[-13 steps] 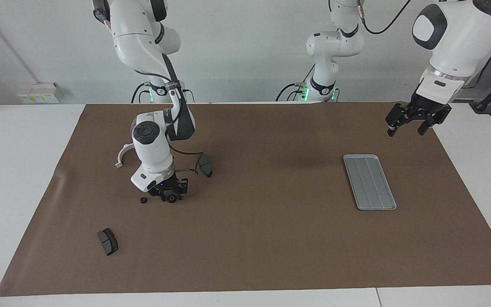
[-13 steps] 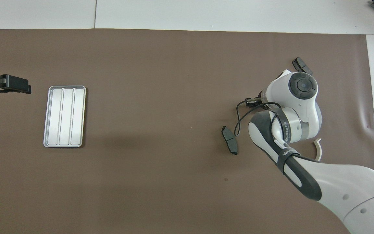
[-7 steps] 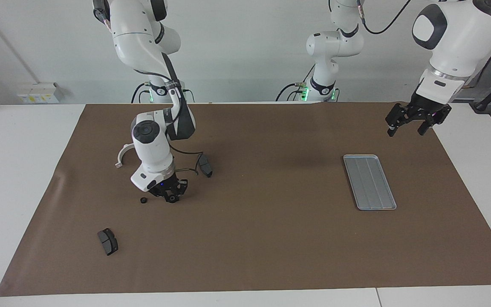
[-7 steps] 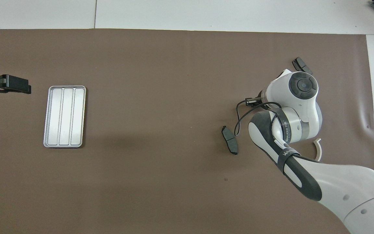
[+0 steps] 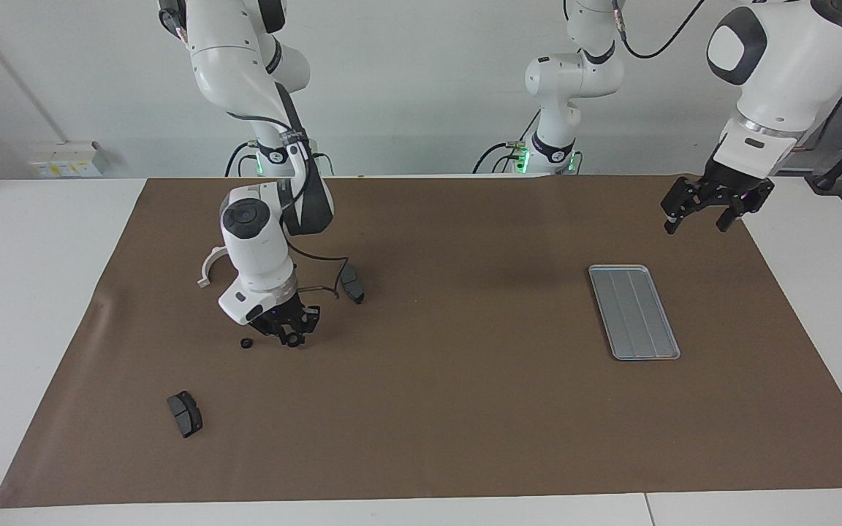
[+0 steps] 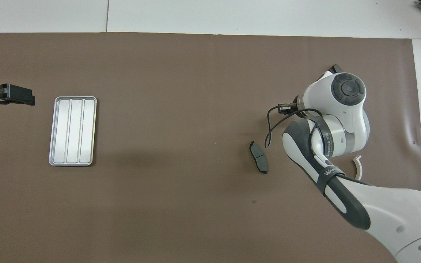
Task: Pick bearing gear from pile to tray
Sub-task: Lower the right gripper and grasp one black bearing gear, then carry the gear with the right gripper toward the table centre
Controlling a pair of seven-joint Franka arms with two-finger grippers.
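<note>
My right gripper (image 5: 291, 336) is shut on a small black gear and holds it just above the brown mat, among the pile. A second black gear (image 5: 246, 343) lies on the mat beside it. The pile also holds a white half-ring bracket (image 5: 210, 264) (image 6: 357, 167) and two dark grey pads (image 5: 352, 285) (image 5: 185, 413) (image 6: 258, 162). In the overhead view my right wrist hides the gripper and both gears. The silver grooved tray (image 5: 634, 310) (image 6: 72, 130) lies empty toward the left arm's end. My left gripper (image 5: 699, 218) (image 6: 18, 95) waits open in the air beside the tray.
A brown mat (image 5: 465, 409) covers the table, with white tabletop (image 5: 33, 292) at both ends. A black cable (image 5: 322, 274) loops from my right wrist over the pad nearest it. The second pad (image 6: 336, 68) shows only partly past my right wrist from overhead.
My right gripper has closed on the gear and risen a little off the mat with it. The left arm has not moved.
</note>
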